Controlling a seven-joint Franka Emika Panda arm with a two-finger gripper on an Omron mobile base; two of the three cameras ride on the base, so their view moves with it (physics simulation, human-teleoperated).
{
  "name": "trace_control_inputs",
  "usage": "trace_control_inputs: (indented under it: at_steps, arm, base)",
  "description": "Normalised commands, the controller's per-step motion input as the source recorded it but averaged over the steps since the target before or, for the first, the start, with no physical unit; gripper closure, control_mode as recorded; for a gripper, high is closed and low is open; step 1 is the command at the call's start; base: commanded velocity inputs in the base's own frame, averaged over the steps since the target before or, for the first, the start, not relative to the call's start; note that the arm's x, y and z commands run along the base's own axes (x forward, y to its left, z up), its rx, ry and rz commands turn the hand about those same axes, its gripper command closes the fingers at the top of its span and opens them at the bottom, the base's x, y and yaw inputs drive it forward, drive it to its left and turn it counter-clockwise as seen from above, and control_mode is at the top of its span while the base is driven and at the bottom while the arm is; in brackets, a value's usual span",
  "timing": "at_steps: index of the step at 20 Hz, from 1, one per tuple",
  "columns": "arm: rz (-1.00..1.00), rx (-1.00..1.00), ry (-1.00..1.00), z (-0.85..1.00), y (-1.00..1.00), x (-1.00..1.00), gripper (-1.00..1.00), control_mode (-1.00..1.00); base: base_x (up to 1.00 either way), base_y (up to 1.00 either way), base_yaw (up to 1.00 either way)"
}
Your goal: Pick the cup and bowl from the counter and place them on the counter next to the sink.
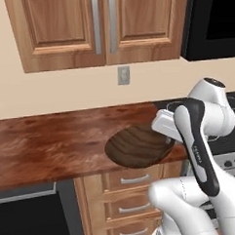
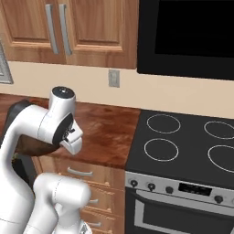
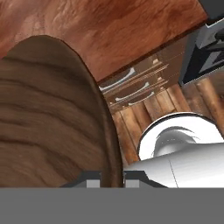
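The wide dark brown wood-grain bowl (image 1: 135, 148) hangs tilted over the front edge of the reddish-brown counter (image 1: 52, 142). My gripper (image 1: 168, 139) is shut on its right rim. In the hand view the bowl (image 3: 48, 122) covers the left half, and its rim runs down between my fingertips, gripper (image 3: 111, 177). From the right base view, a sliver of the bowl (image 2: 32, 145) shows behind my arm, above the counter (image 2: 105, 128). The cup and the sink are out of view.
A black stovetop (image 2: 183, 137) adjoins the counter on the right, with oven knobs (image 2: 151, 186) below it. Drawers (image 1: 135, 179) sit under the counter edge and a dark appliance front (image 1: 27, 217) at lower left. Upper cabinets (image 1: 100, 27) and a microwave (image 2: 183, 36) hang above.
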Motion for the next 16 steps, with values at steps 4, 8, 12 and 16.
trace_control_inputs:
  at_steps: [4, 8, 12, 16]
  arm:
    - [0.0, 0.0, 0.0, 0.0, 0.0, 0.0, 1.0, 1.0]
    - [0.0, 0.0, 0.0, 0.0, 0.0, 0.0, 1.0, 1.0]
    - [0.0, 0.0, 0.0, 0.0, 0.0, 0.0, 1.0, 1.0]
    - [0.0, 0.0, 0.0, 0.0, 0.0, 0.0, 1.0, 1.0]
  base:
    - [-0.69, 0.24, 0.0]
    - [-0.23, 0.48, 0.0]
    - [-0.2, 0.61, 0.0]
    - [-0.16, 0.63, 0.0]
